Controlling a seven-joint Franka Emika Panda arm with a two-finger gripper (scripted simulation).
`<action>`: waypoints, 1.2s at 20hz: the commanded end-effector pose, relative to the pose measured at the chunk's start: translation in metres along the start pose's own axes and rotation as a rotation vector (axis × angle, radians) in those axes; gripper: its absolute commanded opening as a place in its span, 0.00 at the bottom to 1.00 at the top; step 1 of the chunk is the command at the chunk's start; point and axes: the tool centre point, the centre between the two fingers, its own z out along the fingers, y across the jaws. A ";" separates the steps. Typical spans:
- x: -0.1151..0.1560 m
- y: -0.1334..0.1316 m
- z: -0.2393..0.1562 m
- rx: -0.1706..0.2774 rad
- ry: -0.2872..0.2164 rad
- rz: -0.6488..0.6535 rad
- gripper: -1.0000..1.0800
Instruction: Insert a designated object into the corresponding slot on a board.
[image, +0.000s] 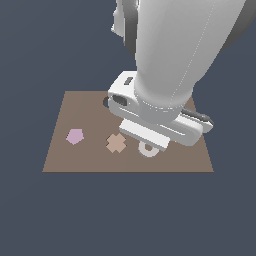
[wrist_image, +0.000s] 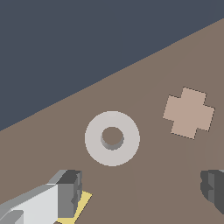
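The light-grey ring (wrist_image: 112, 138) lies flat on the brown board (wrist_image: 166, 175). In the exterior view the ring (image: 148, 149) peeks out from under the white hand near the board's (image: 60, 150) front edge. My gripper (wrist_image: 142, 192) is open, its dark fingertips (wrist_image: 71, 189) set wide apart just above the board. The ring lies a little beyond the fingertips, not between them, and nothing is held. The slot is mostly hidden behind the arm in the exterior view and out of the wrist view.
A tan cross (image: 116, 143) lies beside the ring, also seen as the tan cross (wrist_image: 189, 113) in the wrist view. A pink pentagon (image: 75, 136) sits further to the exterior view's left. A yellow piece (wrist_image: 81, 203) shows under one finger. The arm covers the board's middle and back.
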 end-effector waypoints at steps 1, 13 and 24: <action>0.004 -0.005 0.011 -0.002 -0.002 0.061 0.96; 0.016 -0.019 0.043 -0.005 -0.012 0.228 0.96; 0.017 -0.020 0.059 -0.005 -0.013 0.238 0.96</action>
